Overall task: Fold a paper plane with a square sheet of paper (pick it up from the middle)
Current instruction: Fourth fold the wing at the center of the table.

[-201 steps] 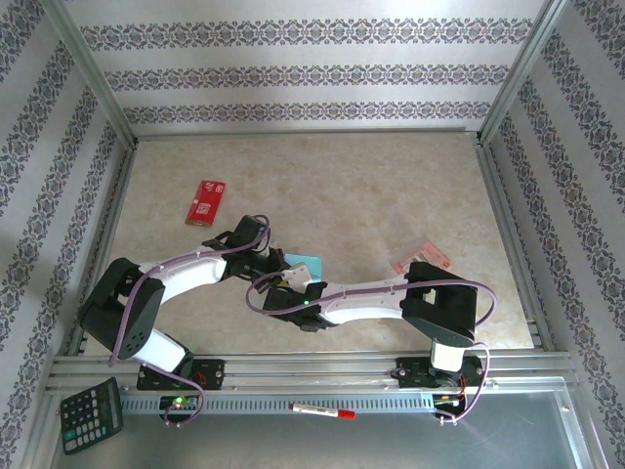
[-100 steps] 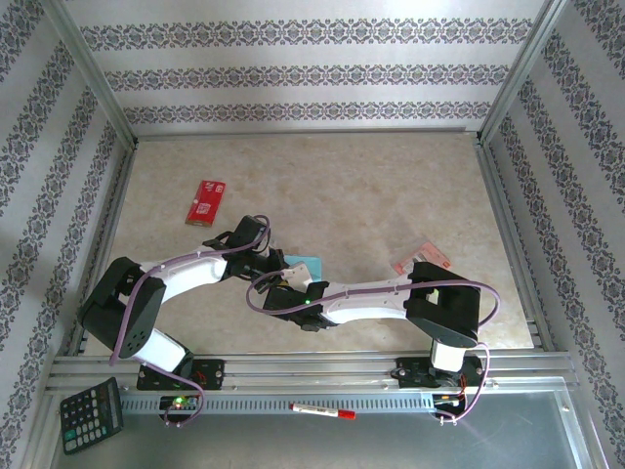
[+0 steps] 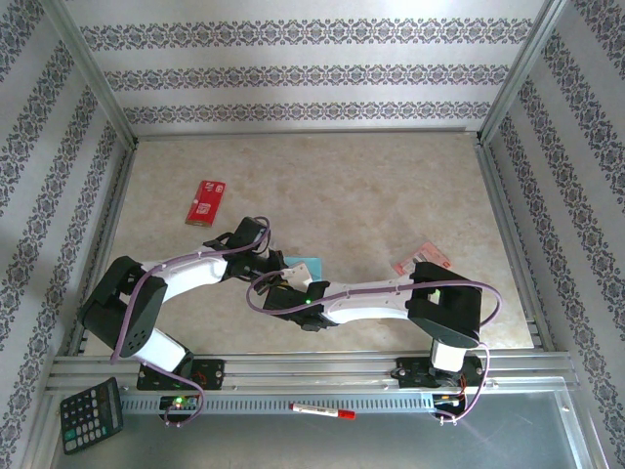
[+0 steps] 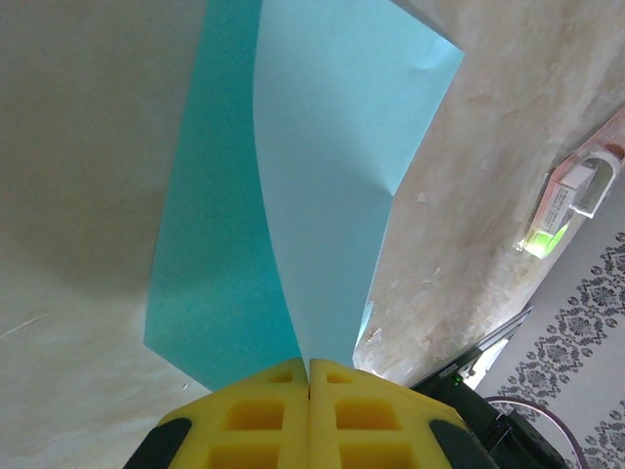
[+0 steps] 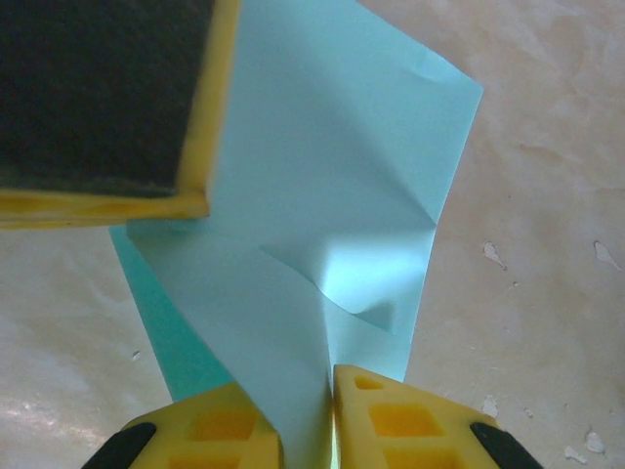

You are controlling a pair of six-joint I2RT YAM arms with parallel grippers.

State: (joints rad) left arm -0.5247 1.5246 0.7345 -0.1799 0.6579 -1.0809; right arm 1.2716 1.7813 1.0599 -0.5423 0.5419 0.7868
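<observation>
The square sheet of paper (image 3: 306,264) is light teal-blue, creased and folded over itself, and lies just in front of the arm bases at centre. In the left wrist view the paper (image 4: 322,195) rises in a lifted fold, and my left gripper (image 4: 311,366) is shut on its near edge. My right gripper (image 5: 330,376) is partly open around a raised flap of the paper (image 5: 332,166), which shows a soft dent near the middle. The left gripper's yellow finger (image 5: 107,107) hangs at the upper left of the right wrist view. From above, the left gripper (image 3: 270,257) and right gripper (image 3: 284,283) meet at the sheet.
A red rectangular packet (image 3: 206,201) lies at the back left of the table. A small pink-and-yellow packet (image 3: 422,257) sits beside the right arm's elbow. On the front ledge are a calculator (image 3: 91,414) and a marker (image 3: 322,410). Metal rails border the table.
Almost nothing differs. The right arm's elbow has crept slightly to the right, while both grippers and the paper hold their place.
</observation>
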